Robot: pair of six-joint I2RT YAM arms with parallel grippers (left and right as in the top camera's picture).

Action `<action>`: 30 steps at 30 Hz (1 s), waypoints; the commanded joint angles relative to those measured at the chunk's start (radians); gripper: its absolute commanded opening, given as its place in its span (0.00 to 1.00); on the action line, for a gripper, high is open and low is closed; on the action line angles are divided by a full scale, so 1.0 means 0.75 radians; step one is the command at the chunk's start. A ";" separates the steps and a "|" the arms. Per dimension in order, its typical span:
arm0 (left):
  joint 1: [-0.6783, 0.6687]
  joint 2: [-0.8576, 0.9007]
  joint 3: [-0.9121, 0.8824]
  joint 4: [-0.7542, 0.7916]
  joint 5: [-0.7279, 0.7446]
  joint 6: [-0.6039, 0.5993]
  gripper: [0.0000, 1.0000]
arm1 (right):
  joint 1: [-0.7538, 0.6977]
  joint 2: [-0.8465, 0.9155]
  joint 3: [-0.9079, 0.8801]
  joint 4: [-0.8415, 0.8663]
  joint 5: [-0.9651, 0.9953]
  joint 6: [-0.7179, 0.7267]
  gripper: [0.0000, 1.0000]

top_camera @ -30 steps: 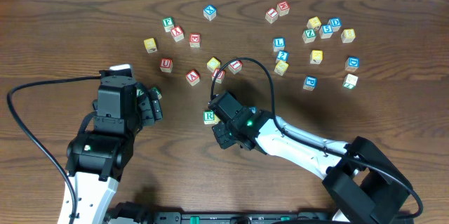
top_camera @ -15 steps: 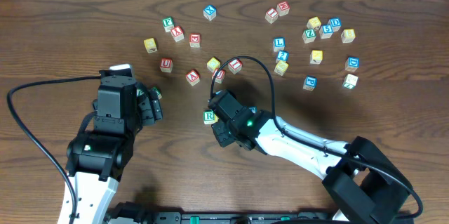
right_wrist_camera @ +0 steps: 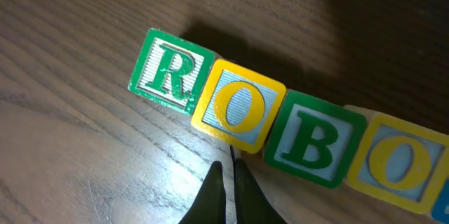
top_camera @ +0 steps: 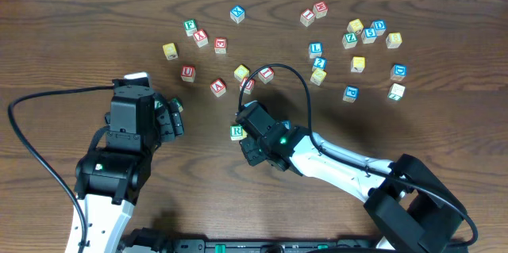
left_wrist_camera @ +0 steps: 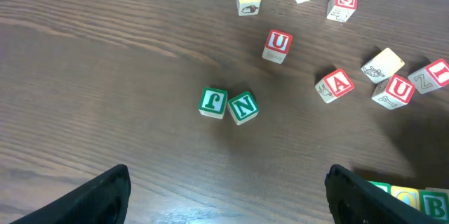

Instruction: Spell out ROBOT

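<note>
R, O, B, O, that's how the row reads: the green-framed wooden R cube (right_wrist_camera: 170, 74), the yellow-framed wooden O cube (right_wrist_camera: 238, 107), the green-framed wooden B cube (right_wrist_camera: 312, 145) and the second yellow O cube (right_wrist_camera: 396, 162) sit side by side, touching, on the dark wooden table (right_wrist_camera: 63, 147). The right gripper (right_wrist_camera: 228, 178) sits just in front of the first O, fingers pressed together and holding nothing. The left gripper (left_wrist_camera: 226, 189) hangs wide open and empty, with the green wooden J cube (left_wrist_camera: 212, 102) and green wooden N cube (left_wrist_camera: 243, 107) just ahead of it. Beyond them lie scattered red-lettered cubes (left_wrist_camera: 334, 86).
</note>
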 commanded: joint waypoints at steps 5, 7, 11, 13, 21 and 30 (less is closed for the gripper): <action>0.006 0.021 0.033 0.003 0.002 0.012 0.87 | 0.009 0.012 -0.015 0.010 0.022 -0.013 0.01; 0.006 0.021 0.033 0.003 0.002 0.012 0.87 | 0.009 0.012 -0.016 0.020 0.024 -0.026 0.01; 0.006 0.021 0.033 0.002 0.002 0.012 0.87 | 0.009 0.012 -0.020 0.033 0.036 -0.032 0.01; 0.006 0.021 0.034 0.003 0.002 0.012 0.87 | 0.009 0.012 -0.020 0.033 0.036 -0.032 0.01; 0.006 0.021 0.033 0.002 0.002 0.012 0.87 | 0.018 0.012 -0.020 0.006 -0.041 -0.006 0.01; 0.006 0.021 0.033 0.002 0.002 0.012 0.87 | 0.073 0.011 0.121 -0.100 0.024 0.012 0.01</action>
